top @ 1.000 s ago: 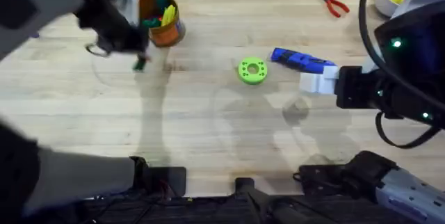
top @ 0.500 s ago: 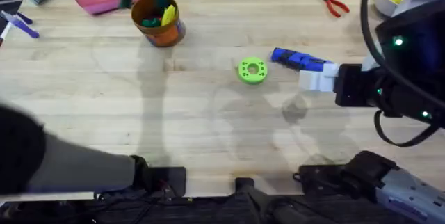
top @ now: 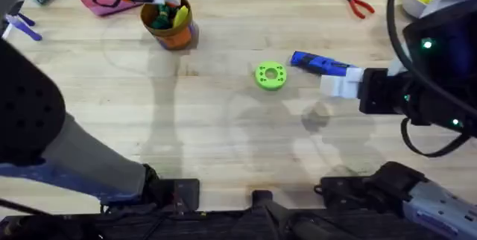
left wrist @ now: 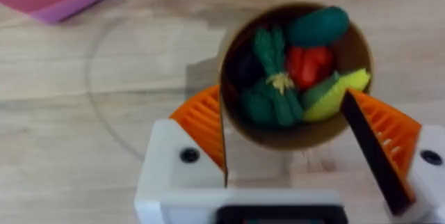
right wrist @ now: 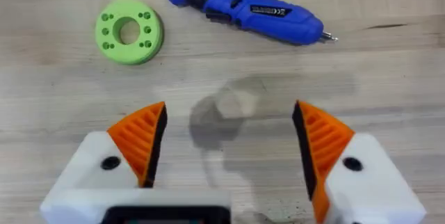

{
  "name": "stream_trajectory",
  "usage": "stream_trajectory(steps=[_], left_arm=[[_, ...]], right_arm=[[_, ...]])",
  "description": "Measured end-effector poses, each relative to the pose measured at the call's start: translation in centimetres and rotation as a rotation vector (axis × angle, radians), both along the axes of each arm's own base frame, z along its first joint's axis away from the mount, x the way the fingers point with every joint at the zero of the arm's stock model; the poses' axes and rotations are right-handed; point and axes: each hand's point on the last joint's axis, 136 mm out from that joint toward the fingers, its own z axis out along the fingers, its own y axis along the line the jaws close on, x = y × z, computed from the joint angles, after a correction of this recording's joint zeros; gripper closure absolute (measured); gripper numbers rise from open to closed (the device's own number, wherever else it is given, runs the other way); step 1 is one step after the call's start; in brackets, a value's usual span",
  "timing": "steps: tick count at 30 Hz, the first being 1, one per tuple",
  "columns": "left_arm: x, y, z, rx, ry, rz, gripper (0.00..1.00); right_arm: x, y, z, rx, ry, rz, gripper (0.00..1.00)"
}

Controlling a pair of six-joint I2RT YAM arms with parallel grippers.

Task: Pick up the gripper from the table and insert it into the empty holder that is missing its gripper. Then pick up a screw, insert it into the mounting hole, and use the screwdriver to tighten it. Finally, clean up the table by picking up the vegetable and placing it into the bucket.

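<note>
Left wrist view: left pincer (left wrist: 292, 140) wide open, empty, above bucket (left wrist: 295, 133).

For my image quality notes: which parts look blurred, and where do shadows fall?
Overhead view: the left arm is large, dark and blurred; soft shadows lie on the table near the middle. Left wrist view: the bucket and its contents look soft. Right wrist view: the screwdriver is sharp, with a grey shadow between the tool's fingers.

overhead: high, down-forward | left wrist: close above bucket (left wrist: 295, 78) | right wrist: close above screwdriver (right wrist: 247, 8)
</note>
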Motion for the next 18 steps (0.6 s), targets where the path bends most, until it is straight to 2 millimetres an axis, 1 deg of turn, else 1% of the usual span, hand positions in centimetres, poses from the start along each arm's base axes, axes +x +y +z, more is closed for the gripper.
stream_trajectory(steps=[3, 5, 10, 12, 14, 18], left_arm=[[-1.7, -0.3, 0.7, -0.003, 0.034, -0.003, 0.016], [-3.0, -0.6, 1.6, -0.004, 0.049, -0.007, 0.013], [-6.6, -1.8, 5.1, -0.001, 0.035, -0.032, 0.014], [-8.2, -2.5, 6.0, -0.001, 0.009, -0.046, 0.013], [-10.3, -3.3, 6.1, -0.007, 0.001, -0.053, 0.013], [-15.4, -4.6, 4.2, -0.032, 0.017, -0.050, 0.013]], right_arm=[[0.0, 0.0, 0.0, 0.000, 0.000, 0.000, 0.010], [0.0, 0.0, 0.0, 0.000, -0.001, 0.000, 0.010], [0.0, 0.0, 0.0, 0.000, -0.001, 0.000, 0.010], [0.0, 0.0, 0.0, 0.000, 0.000, 0.000, 0.010], [0.0, 0.0, 0.0, 0.000, -0.001, 0.000, 0.010], [0.0, 0.0, 0.0, 0.001, -0.001, 0.000, 0.010]])
